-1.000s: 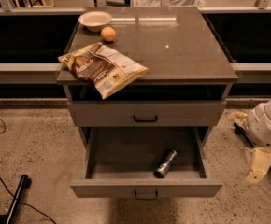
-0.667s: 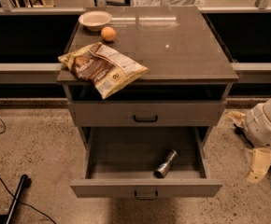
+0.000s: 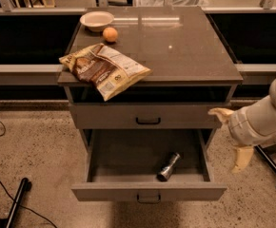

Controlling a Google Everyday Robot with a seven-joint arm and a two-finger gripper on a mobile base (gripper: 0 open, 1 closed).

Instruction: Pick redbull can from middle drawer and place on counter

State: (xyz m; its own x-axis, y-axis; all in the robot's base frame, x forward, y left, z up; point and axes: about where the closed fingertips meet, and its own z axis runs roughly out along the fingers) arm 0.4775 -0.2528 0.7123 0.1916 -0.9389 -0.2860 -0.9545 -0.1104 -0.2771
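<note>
the gripper (image 3: 226, 139) has slid left since the earlier frame. it now hangs just beside the cabinet's right edge, level with the gap between the two handled fronts, where before it stood further out over the floor. its two cream fingers (image 3: 243, 157) are spread wide, one up by the corner of the upper drawer front (image 3: 147, 116) and one lower down, and they grasp nothing. nothing else has shifted.

the redbull can (image 3: 169, 166) lies on its side in the same spot inside the middle drawer (image 3: 147, 192), toward the front right of the drawer floor, its shiny end pointing to the front wall. the drawer stands pulled fully out, and the can is the only thing in it.

the counter (image 3: 185, 46) is a glossy dark slab with light glinting off it. a chip bag (image 3: 104, 69) lies at its front left, one corner hanging over the edge. behind the bag sit a pale bowl (image 3: 96, 20) and an orange (image 3: 110, 34) (just beside each other, the fruit to the bowl's front right).

the floor (image 3: 38, 151) is speckled and sandy, with a thin cable (image 3: 0, 184) trailing at the left. long low shelves (image 3: 19, 72) run behind the cabinet on both sides, dark underneath.
</note>
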